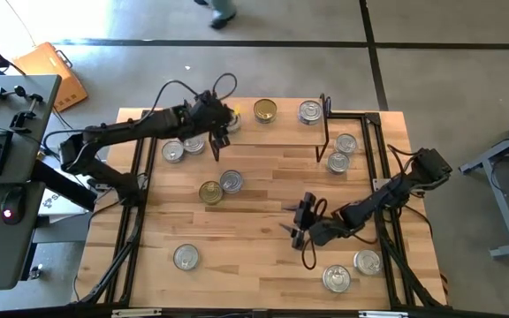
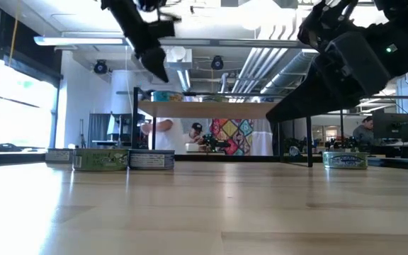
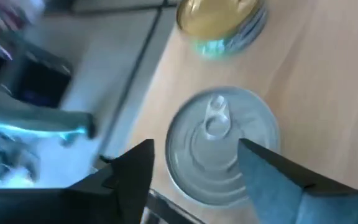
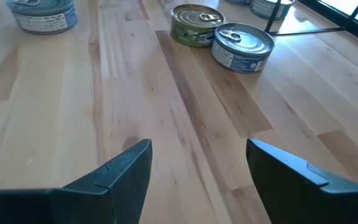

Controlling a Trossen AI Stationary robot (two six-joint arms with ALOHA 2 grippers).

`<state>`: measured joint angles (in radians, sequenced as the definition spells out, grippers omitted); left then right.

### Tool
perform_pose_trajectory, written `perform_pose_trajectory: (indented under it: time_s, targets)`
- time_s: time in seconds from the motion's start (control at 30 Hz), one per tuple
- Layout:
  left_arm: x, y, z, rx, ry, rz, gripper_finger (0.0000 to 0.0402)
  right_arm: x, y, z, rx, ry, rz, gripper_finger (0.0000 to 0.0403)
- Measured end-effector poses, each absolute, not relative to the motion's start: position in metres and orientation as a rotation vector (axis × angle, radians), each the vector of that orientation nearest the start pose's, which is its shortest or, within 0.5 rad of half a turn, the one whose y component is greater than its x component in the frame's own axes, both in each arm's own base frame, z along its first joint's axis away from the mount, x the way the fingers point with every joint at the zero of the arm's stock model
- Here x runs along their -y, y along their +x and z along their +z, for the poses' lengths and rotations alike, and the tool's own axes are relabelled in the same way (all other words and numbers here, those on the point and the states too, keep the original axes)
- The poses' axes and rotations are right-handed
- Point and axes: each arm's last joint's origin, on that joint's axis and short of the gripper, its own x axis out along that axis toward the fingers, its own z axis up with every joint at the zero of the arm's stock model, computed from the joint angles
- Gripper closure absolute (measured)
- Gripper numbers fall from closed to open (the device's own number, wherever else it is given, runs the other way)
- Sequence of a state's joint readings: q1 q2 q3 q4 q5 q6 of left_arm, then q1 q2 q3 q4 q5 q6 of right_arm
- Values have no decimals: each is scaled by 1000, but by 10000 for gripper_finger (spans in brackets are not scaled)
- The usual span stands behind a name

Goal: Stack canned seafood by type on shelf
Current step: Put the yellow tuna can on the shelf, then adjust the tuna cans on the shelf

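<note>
Silver-lidded tin (image 3: 221, 144) is framed between the left tool's (image 3: 194, 171) spread fingers on the shelf (image 1: 281, 134), not gripped. Right tool (image 4: 197, 168) is parked open over the surface (image 4: 166, 124).

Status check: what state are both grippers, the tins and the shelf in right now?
left gripper: jaws open, straddling the silver tin from above.
silver tin: upright, sealed, on the shelf.
gold tin: upright, just beyond the silver tin.
right gripper: jaws open, empty, over bare table.
shelf: standing, tins on top.
table tins: upright, unstacked.
</note>
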<state>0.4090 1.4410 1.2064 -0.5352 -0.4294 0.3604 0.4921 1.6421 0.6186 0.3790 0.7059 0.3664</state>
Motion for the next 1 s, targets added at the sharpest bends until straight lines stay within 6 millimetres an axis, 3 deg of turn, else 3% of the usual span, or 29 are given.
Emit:
perform_pose_trajectory:
  time_s: [0.17,0.4,0.57,0.73,1.0]
  targets:
    - [-156,277,284,-954,211,585,267,-114,267,135,-481,0,-321,149]
    - [-171,284,275,-987,357,590,346,-111,268,135,-478,8,-333,149]
    - [-169,284,277,-1033,466,621,362,-111,268,135,-475,25,-337,149]
    - [-161,284,295,-948,544,686,362,-111,268,135,-475,24,-338,149]
    - [-164,293,298,-786,435,605,380,-109,269,136,-473,34,-346,149]
